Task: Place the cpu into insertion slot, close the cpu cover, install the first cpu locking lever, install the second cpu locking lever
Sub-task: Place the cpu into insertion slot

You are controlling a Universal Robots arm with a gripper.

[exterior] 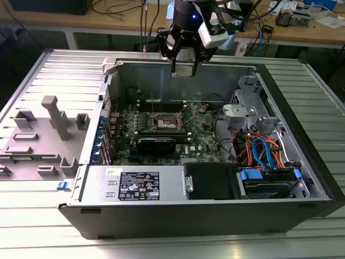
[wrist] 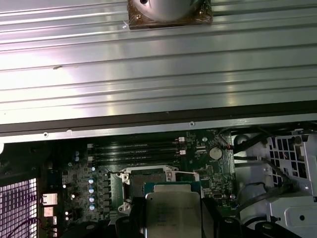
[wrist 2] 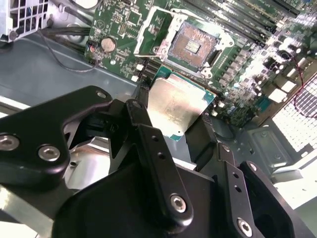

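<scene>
While the open computer case holds the green motherboard with its insertion slot uncovered, the end effector hangs above, clamped on the cpu.

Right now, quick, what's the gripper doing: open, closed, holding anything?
Gripper: jaws closed on the cpu, holding it up off the board; the insertion slot is empty.
</scene>
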